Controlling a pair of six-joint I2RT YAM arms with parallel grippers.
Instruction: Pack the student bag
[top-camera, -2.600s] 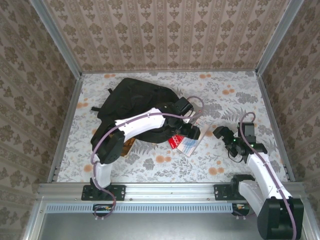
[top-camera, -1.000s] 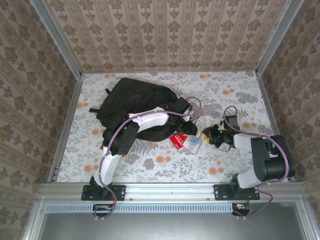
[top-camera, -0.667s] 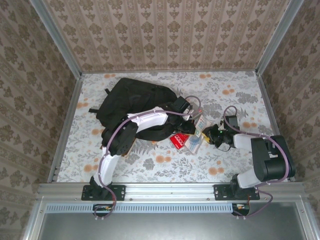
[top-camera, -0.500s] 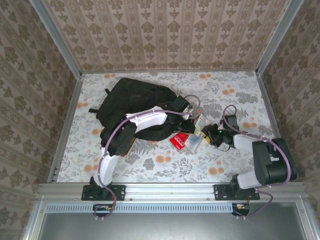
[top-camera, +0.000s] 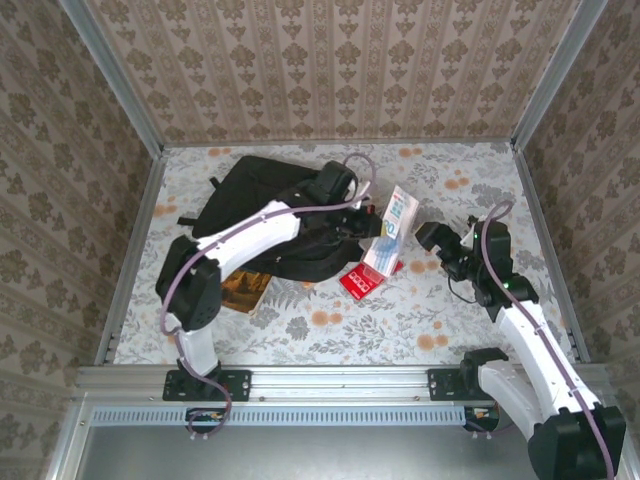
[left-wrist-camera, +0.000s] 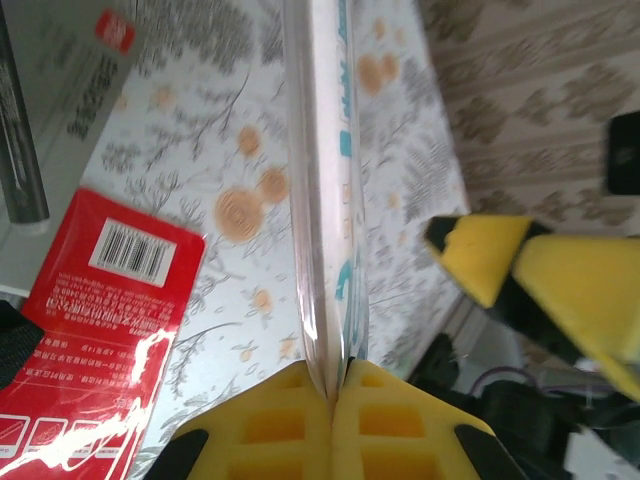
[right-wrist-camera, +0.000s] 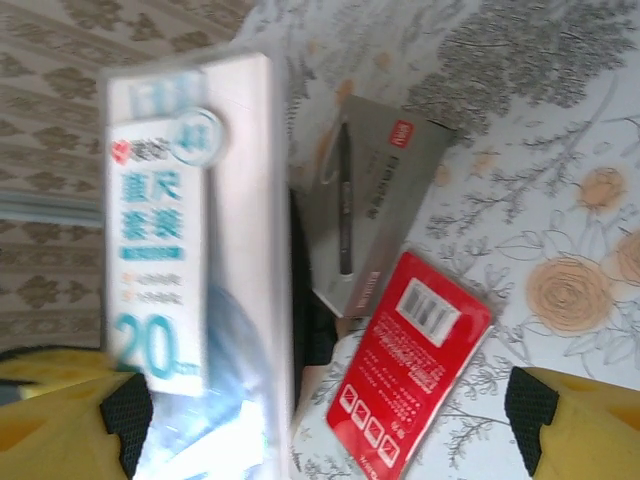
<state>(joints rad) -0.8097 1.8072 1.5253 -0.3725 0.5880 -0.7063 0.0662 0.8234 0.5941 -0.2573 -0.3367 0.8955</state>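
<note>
Pads (left-wrist-camera: 270, 425) of the left gripper (left-wrist-camera: 330, 385) are clamped together on the thin edge of a white-and-blue packet (top-camera: 392, 230), held upright off the table (top-camera: 450, 330). The right gripper (top-camera: 428, 240) stands just beside it with fingers wide apart, gripping nothing. Below the packet lie a red packet (top-camera: 360, 281) and a grey box (right-wrist-camera: 375, 215). The student bag (top-camera: 255, 195) lies at the far left under the left arm, with a brown book (top-camera: 240, 286) at its near edge.

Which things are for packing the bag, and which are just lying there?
For the job: student bag; white-and-blue packet pinched in the left gripper; probably the red packet, grey pen box and brown book too.
Just there: flowery tablecloth, patterned walls.
</note>
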